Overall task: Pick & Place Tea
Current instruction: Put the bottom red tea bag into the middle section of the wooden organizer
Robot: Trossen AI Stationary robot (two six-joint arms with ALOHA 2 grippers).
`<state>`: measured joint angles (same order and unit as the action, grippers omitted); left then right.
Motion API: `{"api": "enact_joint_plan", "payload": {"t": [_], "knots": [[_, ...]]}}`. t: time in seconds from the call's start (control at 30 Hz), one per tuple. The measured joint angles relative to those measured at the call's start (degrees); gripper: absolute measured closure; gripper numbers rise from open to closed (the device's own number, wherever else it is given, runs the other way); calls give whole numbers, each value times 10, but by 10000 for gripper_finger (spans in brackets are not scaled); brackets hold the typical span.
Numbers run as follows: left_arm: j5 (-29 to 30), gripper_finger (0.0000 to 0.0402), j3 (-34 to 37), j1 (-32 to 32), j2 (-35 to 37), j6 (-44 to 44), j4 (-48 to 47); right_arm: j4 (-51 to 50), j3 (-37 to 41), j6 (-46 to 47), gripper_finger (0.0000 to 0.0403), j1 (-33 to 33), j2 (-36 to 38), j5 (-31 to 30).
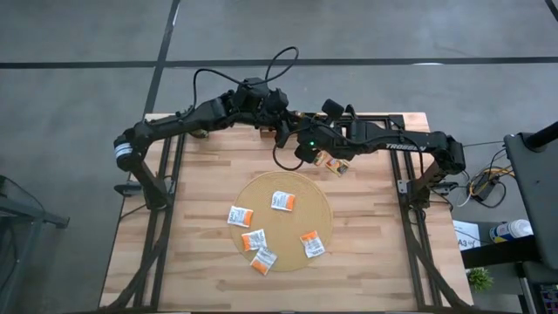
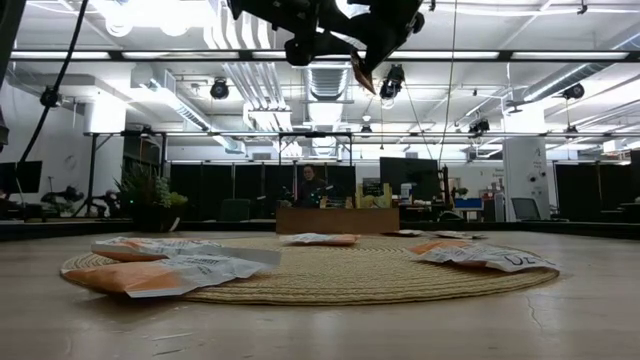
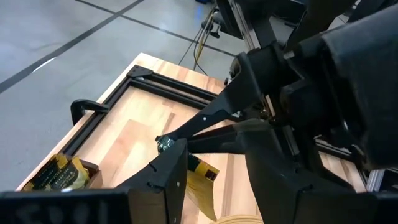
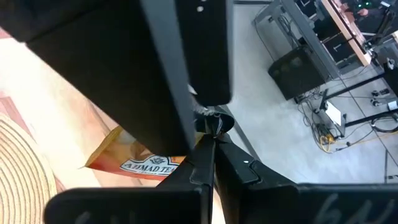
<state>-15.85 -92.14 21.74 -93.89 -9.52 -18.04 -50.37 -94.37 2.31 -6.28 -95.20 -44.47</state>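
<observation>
Both dark arms reach in above the far half of the pale wooden slatted worktop (image 1: 366, 262). The right gripper (image 4: 208, 134) hangs in the air beyond the far edge of the large round woven tan mat (image 1: 305, 196), its fingers pressed together on an orange flat square tea sachet (image 4: 134, 163) with printed lettering, which hangs below them, clear of the worktop. In the low view this sachet shows as a small orange sliver under the dark gripper at the top of the picture. The left gripper (image 3: 211, 162) is just beside it, on the left and slightly farther back; its fingers stand part-way spread, and whether they touch the held sachet cannot be told.

Five white sachets with orange marks (image 1: 282, 201) lie flat on the mat: one near its far middle, one at its left, two at its near left, one at its near right. A small brown wooden compartment tray (image 1: 335, 164) stands on the worktop beyond the mat's far edge; the left wrist view shows yellow-and-dark sachets (image 3: 59, 174) in a compartment.
</observation>
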Motion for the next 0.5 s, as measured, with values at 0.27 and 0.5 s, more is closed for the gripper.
{"api": "enact_joint_plan", "payload": {"t": [0.27,0.5], "knots": [[1,344,0,0,0,11,0,2,0,0,395,0,2,0],[1,400,0,0,0,24,0,12,0,0,395,0,2,0]]}}
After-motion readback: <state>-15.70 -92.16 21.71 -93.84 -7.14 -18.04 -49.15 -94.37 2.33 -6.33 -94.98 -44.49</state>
